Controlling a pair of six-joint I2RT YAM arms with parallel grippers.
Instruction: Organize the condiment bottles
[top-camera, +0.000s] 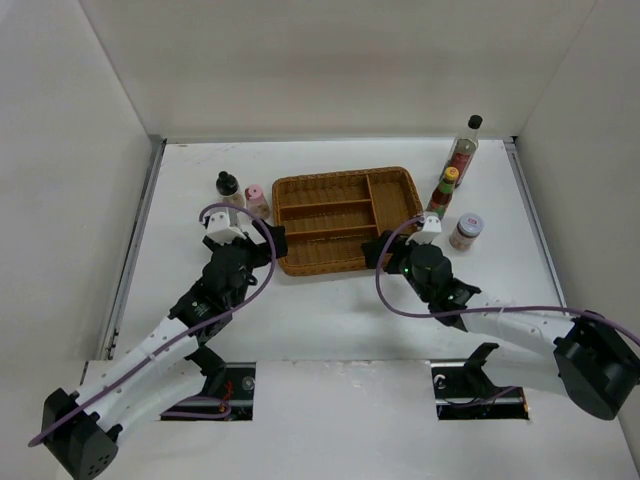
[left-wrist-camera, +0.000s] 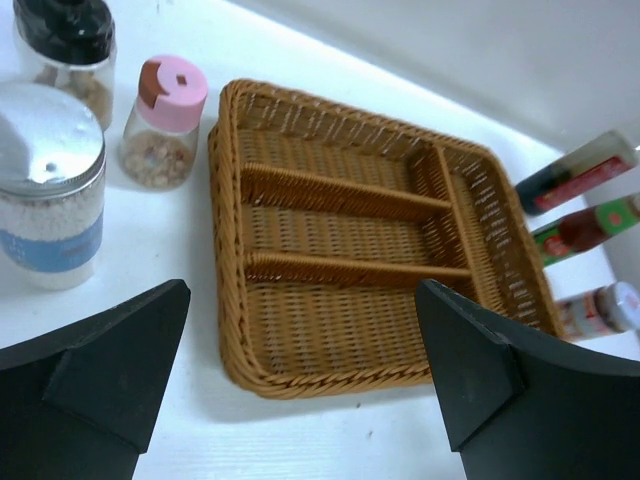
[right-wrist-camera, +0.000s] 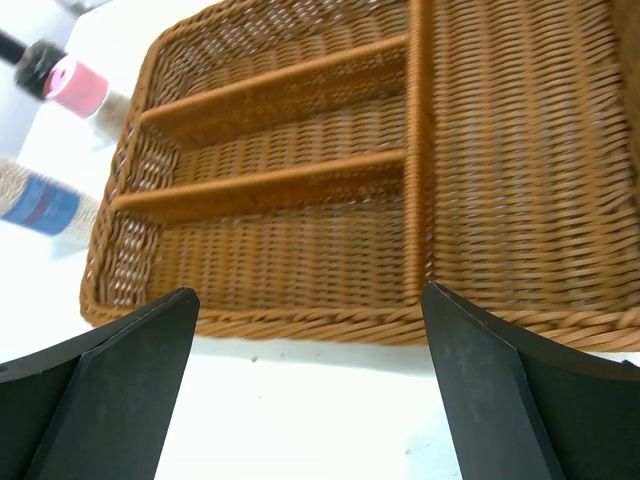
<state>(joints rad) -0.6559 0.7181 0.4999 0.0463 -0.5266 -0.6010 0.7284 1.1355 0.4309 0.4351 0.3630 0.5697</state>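
Presently the left gripper (left-wrist-camera: 300, 300) and right gripper (right-wrist-camera: 310, 300) are held open and empty below the tray (top-camera: 340, 176); bottles (top-camera: 256, 200) are stood at its left and right.

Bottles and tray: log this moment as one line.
left claw open, empty | right claw open, empty | tray empty | left bottles three, standing | right bottles three, standing | none sorted
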